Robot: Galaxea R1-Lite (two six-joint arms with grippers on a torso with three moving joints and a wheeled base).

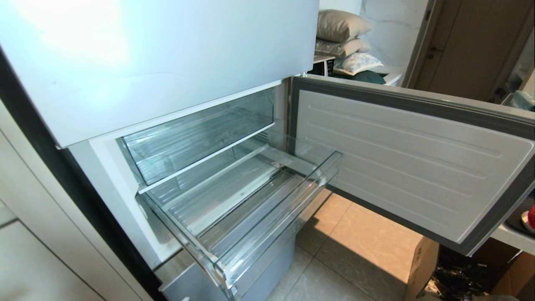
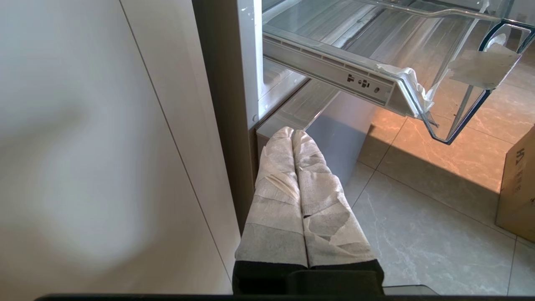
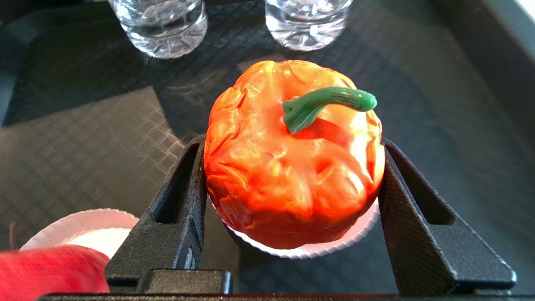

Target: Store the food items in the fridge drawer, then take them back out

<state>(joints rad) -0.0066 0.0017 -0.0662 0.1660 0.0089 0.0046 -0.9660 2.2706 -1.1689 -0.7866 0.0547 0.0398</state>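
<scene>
Here, operator, your inventory:

1. Fridge drawer (image 1: 267, 234): pulled out under the upper clear bin (image 1: 196, 138), fridge door (image 1: 413, 163) swung open; torn white tape (image 2: 480, 67) at its front corner; you find nothing inside.
2. Right gripper (image 3: 292, 196): your jaws flank an orange-red fruit (image 3: 292, 167) with a green stem (image 3: 326, 104), both pressing its sides.
3. That fruit sits on a white paper cup (image 3: 317, 246), on a dark tray (image 3: 83, 125).
4. Second red fruit (image 3: 46, 271): just beside, on its own cup.
5. Two clear glasses (image 3: 163, 25): behind.
6. Left gripper (image 2: 292, 133): parked low beside the fridge, wrapped jaws pressed together.

The cardboard box (image 2: 518, 188) bears dark printed marks, cut off and not legible.
</scene>
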